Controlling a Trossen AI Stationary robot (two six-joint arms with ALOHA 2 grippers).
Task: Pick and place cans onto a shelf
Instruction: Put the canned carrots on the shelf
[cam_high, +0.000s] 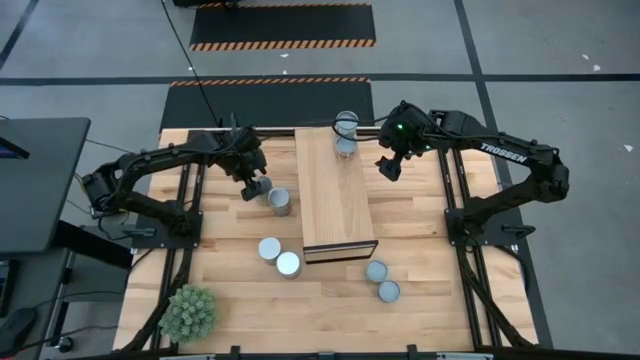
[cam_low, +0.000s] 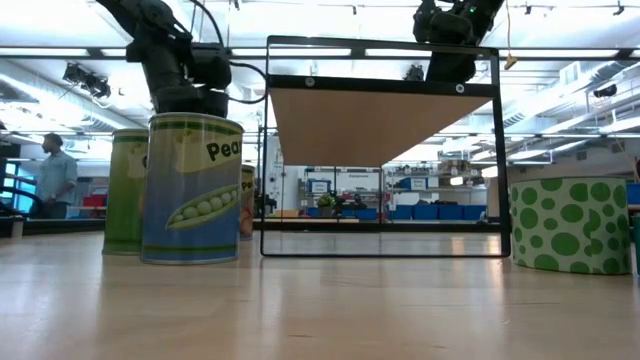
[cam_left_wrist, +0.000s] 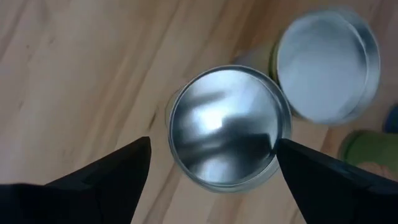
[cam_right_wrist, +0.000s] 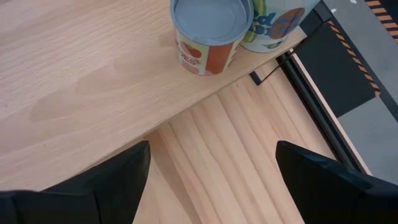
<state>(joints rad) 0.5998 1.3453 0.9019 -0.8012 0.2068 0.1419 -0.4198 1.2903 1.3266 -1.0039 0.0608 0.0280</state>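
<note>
Right now the left hand (cam_left_wrist: 211, 168), fingers spread, hangs over a can (cam_left_wrist: 227, 127) on the surface beside the shelf (cam_high: 335, 195); descending off-centre could topple it into its neighbour can (cam_left_wrist: 326, 65). Right hand (cam_high: 388, 165) waits, spread.

1. I see the desk (cam_high: 420, 230) in pale honey wood with fine plank lines.
2. The shelf (cam_high: 335, 200) is a lighter, smoother wood; its near end has a dark edge.
3. Can tops (cam_left_wrist: 227, 127) look silvery grey with soft white glare.
4. In the low view, one can (cam_low: 192, 188) has a green and blue label with pea pods and dark lettering.
5. Another can (cam_low: 570, 225) wears pale green with darker green spots.
6. On the shelf, a can (cam_right_wrist: 208, 37) shows an orange and cream label.
7. My fingers (cam_right_wrist: 93, 186) are matte black.
8. The floor tape (cam_high: 280, 44) is striped orange and black.
9. A plant (cam_high: 189, 312) is spiky green.
</note>
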